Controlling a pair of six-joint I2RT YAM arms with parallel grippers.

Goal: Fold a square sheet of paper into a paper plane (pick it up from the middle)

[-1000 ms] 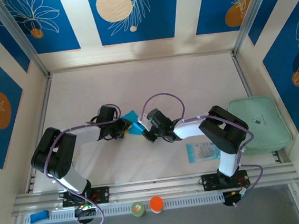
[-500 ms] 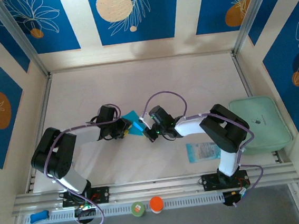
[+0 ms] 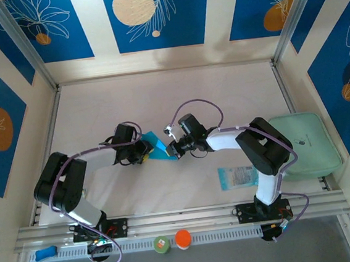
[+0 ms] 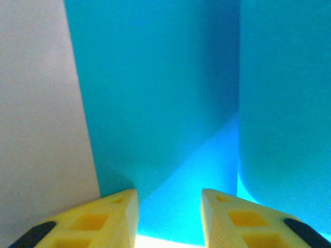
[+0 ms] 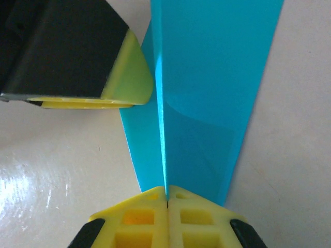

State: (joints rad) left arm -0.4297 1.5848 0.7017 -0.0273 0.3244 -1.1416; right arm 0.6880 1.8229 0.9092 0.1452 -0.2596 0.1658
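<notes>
- Right tool (image 5: 166,192) is pinched together on a raised fold of the paper (image 5: 207,88).
- Left tool (image 4: 169,195), fingers apart, faces the paper from the opposite side.
- Paper sits between the 2 tools, mid surface (image 3: 221,95); packet (image 3: 237,177) well apart.

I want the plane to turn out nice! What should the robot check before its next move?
1. Right pincer pinched shut on the paper: ok.
2. Left pincer open, its fingers apart over the paper: ok.
3. Left pincer actually pressing the paper down: cannot tell.
4. Paper free of tears where it shows: ok.
5. Printed packet and green pad lying apart from the paper: ok.
</notes>
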